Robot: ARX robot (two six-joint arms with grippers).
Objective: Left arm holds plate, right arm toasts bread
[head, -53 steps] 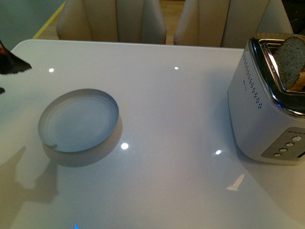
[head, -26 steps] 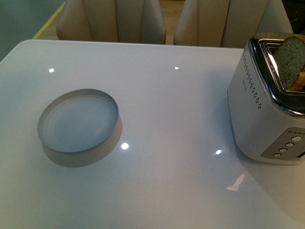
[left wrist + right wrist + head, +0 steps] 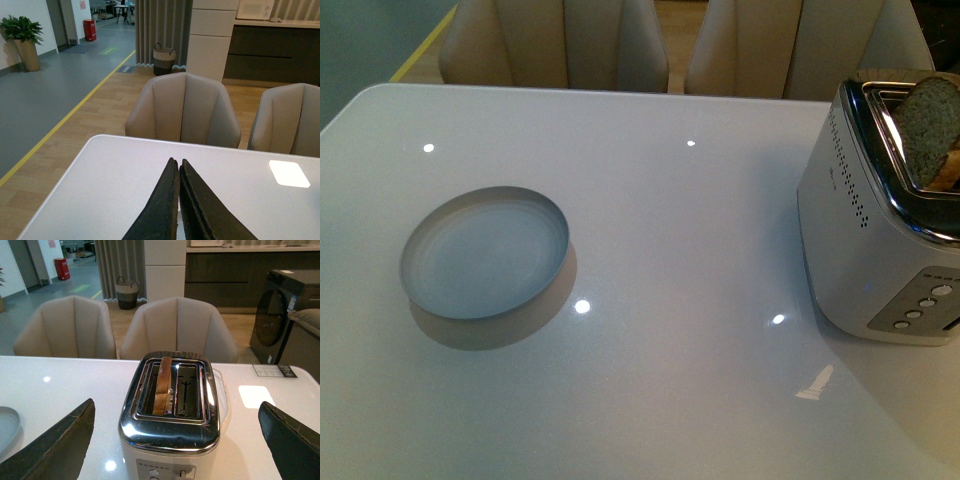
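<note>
The pale blue-grey plate [image 3: 485,252] lies empty on the white table [image 3: 680,230] at the left in the front view; a sliver of it [image 3: 6,425] shows in the right wrist view. The bread [image 3: 928,125] stands in a slot of the silver toaster [image 3: 880,220] at the right edge, its top poking out. From the right wrist the bread [image 3: 163,385] sits in the slot further from the lever side. My right gripper [image 3: 177,440] is open, its fingers spread wide to either side of the toaster [image 3: 170,425]. My left gripper [image 3: 176,165] is shut above bare table, holding nothing. Neither arm appears in the front view.
Two beige chairs [image 3: 555,45] stand behind the table's far edge. The toaster's buttons [image 3: 930,300] face the near side. A washing machine [image 3: 280,315] and a basket [image 3: 126,292] stand on the floor beyond.
A dark gripper tip at the far left edge of the front view one second ago has left the picture. The plate, toaster and bread have not moved.
</note>
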